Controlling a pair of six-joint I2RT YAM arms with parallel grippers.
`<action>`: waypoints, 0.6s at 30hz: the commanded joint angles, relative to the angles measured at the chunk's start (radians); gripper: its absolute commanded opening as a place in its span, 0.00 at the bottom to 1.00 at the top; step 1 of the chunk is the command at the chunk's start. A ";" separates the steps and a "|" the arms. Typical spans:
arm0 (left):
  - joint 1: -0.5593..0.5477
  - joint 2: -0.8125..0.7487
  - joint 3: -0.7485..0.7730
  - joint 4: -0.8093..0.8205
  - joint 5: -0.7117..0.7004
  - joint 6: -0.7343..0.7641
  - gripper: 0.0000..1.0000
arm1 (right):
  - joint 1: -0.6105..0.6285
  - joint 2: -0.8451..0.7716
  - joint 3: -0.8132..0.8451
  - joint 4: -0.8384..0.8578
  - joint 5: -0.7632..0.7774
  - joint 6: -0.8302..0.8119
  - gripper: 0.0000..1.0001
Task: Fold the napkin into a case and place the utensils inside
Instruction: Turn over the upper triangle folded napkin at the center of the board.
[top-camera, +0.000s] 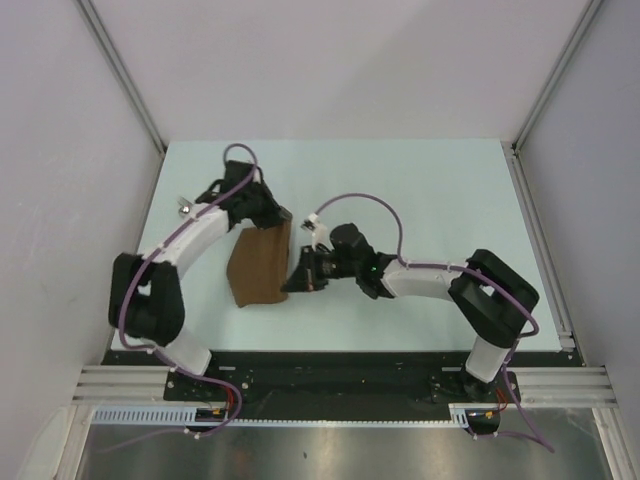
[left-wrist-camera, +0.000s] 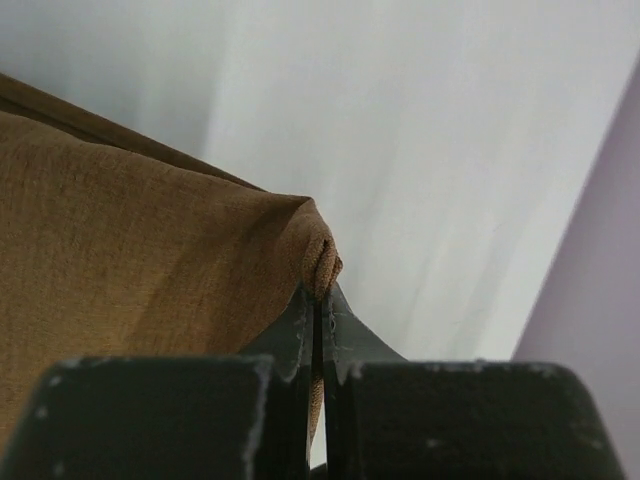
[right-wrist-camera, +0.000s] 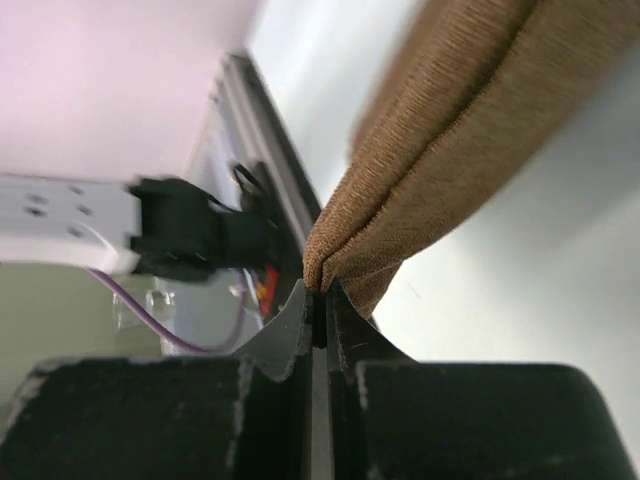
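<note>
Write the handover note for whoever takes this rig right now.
Left gripper: shut on a corner of the napkin.
Right gripper: shut on a doubled edge of the napkin.
The napkin is held up above the table between the arms, its right side pinched by both.
Done: at least one fold.
To do: finish the case, then put in the utensils, which I cannot clearly make out.

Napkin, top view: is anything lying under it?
Only pale table shows around the folded napkin, pinched by the left gripper and right gripper. Anything beneath the cloth is covered.
</note>
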 joint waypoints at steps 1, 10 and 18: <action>-0.122 0.108 0.082 0.256 -0.137 -0.033 0.00 | -0.036 -0.143 -0.200 0.104 -0.158 0.039 0.00; -0.280 0.364 0.223 0.350 -0.143 -0.084 0.00 | -0.273 -0.344 -0.547 0.033 -0.193 -0.028 0.00; -0.355 0.530 0.345 0.477 -0.099 -0.107 0.00 | -0.464 -0.424 -0.650 -0.083 -0.219 -0.123 0.03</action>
